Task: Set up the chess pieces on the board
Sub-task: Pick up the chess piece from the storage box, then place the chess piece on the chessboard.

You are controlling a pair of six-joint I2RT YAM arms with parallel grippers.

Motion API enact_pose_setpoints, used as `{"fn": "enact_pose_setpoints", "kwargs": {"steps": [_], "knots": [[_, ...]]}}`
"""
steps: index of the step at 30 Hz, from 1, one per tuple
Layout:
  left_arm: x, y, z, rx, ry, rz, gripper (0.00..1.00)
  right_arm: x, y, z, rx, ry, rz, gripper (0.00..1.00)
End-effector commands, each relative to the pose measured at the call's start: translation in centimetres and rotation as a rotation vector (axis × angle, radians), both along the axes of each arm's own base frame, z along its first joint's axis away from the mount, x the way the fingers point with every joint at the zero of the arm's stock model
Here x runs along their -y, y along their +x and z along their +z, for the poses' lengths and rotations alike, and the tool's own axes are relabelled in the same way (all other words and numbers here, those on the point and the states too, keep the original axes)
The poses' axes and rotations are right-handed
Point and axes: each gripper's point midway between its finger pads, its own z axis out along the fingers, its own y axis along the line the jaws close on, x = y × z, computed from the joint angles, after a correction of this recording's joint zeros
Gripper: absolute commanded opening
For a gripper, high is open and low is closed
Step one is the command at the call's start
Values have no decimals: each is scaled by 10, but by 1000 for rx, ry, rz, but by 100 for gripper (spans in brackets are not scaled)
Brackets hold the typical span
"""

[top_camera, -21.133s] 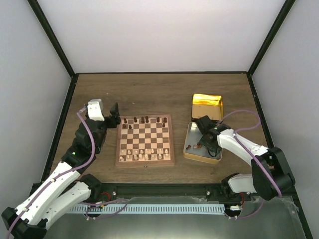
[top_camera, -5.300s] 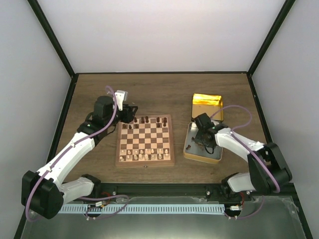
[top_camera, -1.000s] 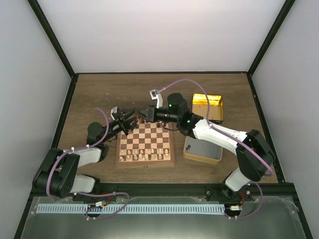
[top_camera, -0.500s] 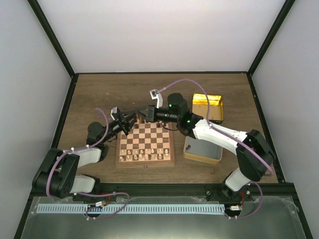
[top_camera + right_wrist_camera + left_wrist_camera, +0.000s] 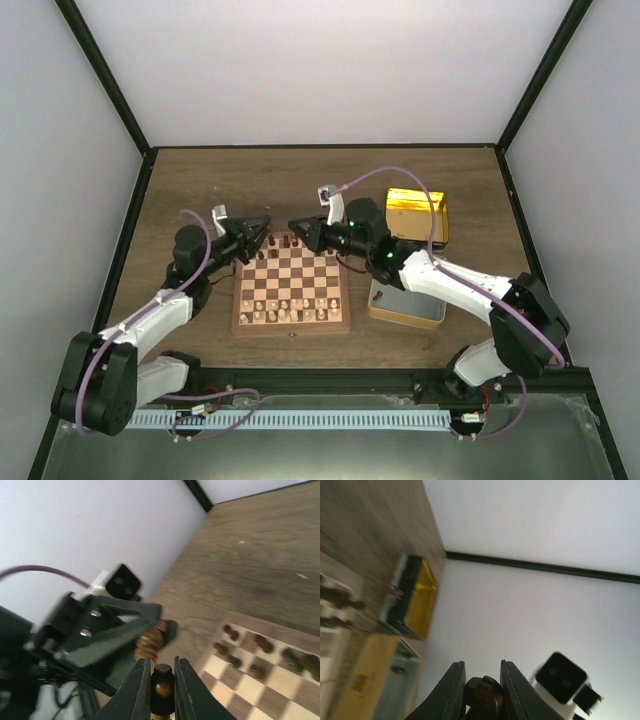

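While both arms reach toward each other by the far edge of the board (image 5: 292,328), the left gripper (image 5: 261,229) pinches a dark brown chess piece (image 5: 482,696) between narrowly set fingers. Just beside it and facing it tip to tip, the right gripper (image 5: 299,230) clamps a second dark piece (image 5: 162,680). Below them, other dark chessmen (image 5: 292,241) stand on the board's far rows and pale chessmen (image 5: 285,312) on the near rows. Behind the right gripper's wrist sits a gold tin (image 5: 418,215).

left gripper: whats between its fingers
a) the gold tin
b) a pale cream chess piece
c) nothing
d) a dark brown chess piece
d: the left wrist view shows a dark brown chess piece clamped between the two fingers of the left gripper.
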Motion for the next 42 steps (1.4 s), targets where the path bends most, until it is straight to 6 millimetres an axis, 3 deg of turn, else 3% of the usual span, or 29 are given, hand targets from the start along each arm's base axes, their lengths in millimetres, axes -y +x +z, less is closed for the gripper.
{"fn": "enact_pose_setpoints", "kwargs": {"steps": [1, 4, 8, 12, 16, 27, 42], "knots": [[-27, 7, -58, -3, 462, 89, 8, 15, 11, -29, 82, -130, -129, 5], [-47, 10, -57, 76, 680, 141, 8, 8, 8, -43, 162, -192, -146, 5], [-77, 15, -29, 160, 893, 255, 8, -4, -2, -64, 266, -231, -124, 6], [-89, 16, 2, 240, 991, 309, 8, -19, -11, -89, 336, -251, -76, 7], [-88, 17, 18, 303, 1029, 297, 8, -30, -14, -111, 370, -266, -52, 9], [-80, 17, 28, 392, 1079, 243, 9, -37, -12, -155, 350, -348, -13, 13], [-76, 21, 23, 402, 1089, 213, 9, -31, -8, -176, 350, -481, 7, 20]]}}
